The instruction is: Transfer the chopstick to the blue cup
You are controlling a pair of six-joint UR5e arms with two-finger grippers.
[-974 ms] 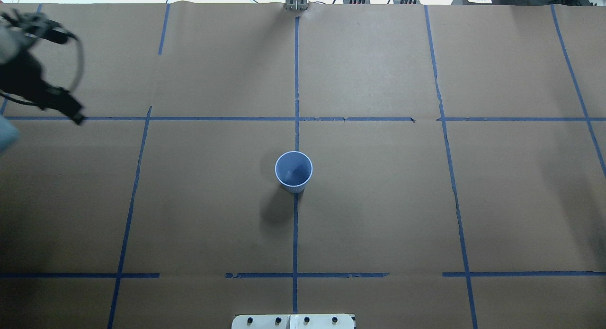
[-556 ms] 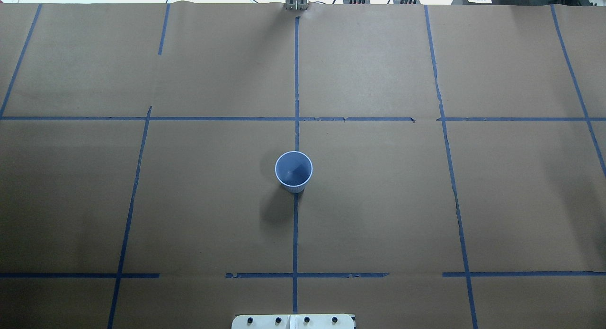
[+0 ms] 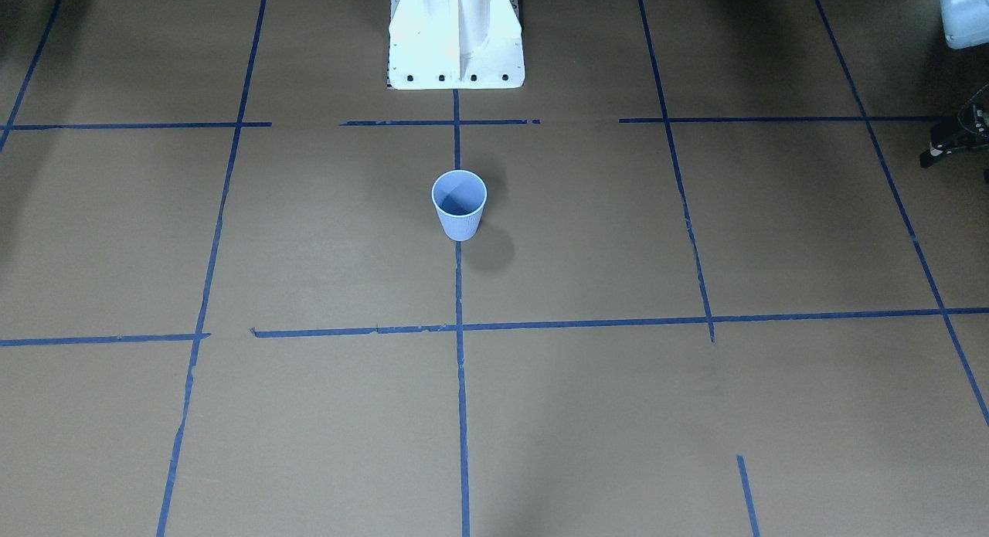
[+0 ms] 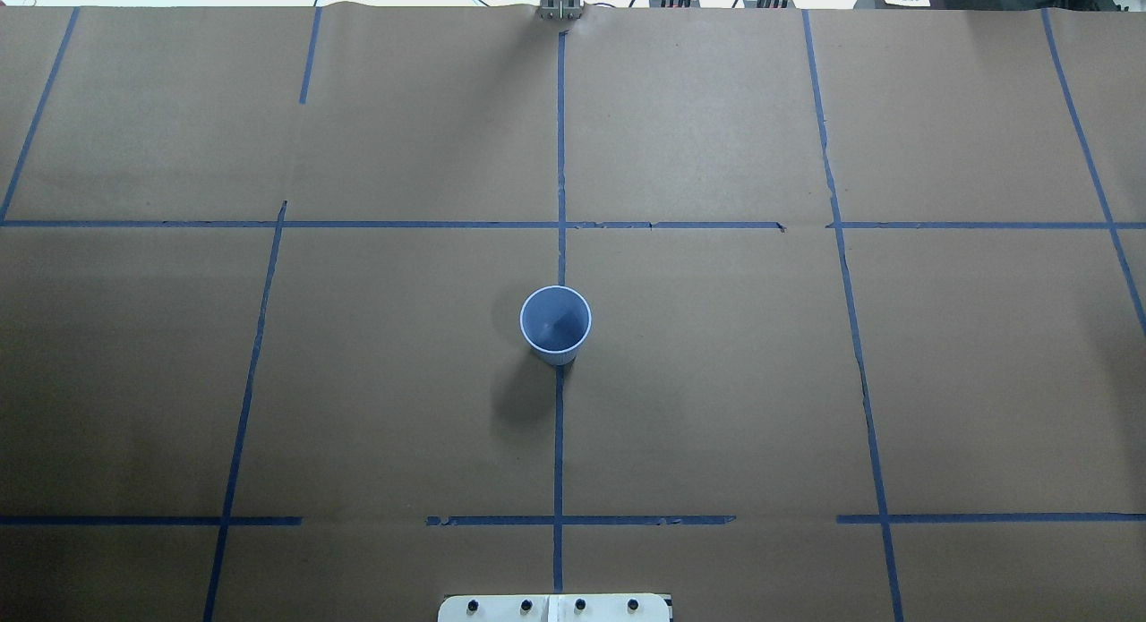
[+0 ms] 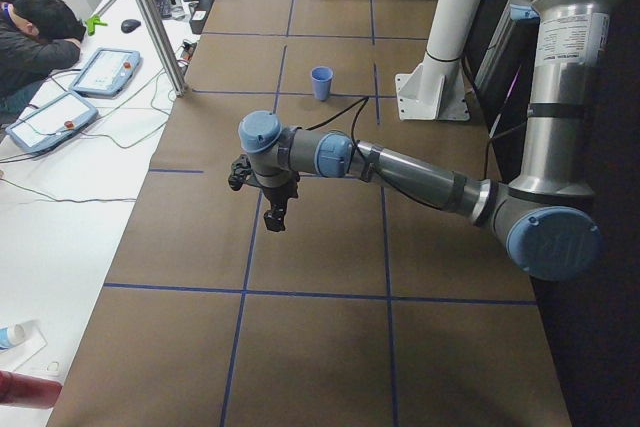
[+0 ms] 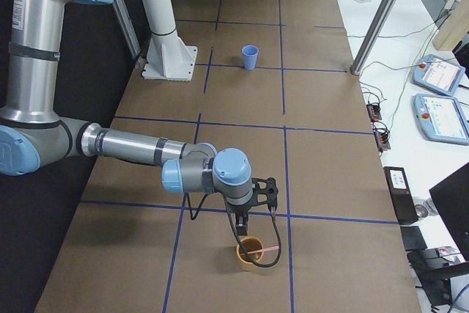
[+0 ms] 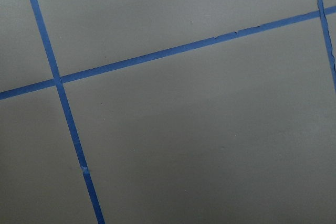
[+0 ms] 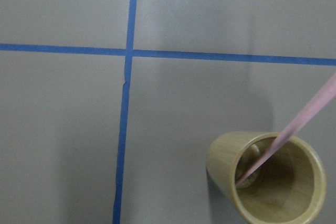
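Jaws: cannot tell either's state; thin pink chopstick (image 8: 294,128) leans in wooden cup (image 8: 220,174).

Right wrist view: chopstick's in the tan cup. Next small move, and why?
Probably shift the right end effector toward the raised end of the chopstick, so it can close on it. The stick leans in the tan cup, off-centre in the wrist view, and the blue cup stands empty mid-table.

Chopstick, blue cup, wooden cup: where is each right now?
Chopstick (image 8: 302,117): right wrist view, mid-shaft.
Blue cup (image 3: 462,226): front-facing view, ribbed wall.
Wooden cup (image 8: 219,169): right wrist view, outer wall.
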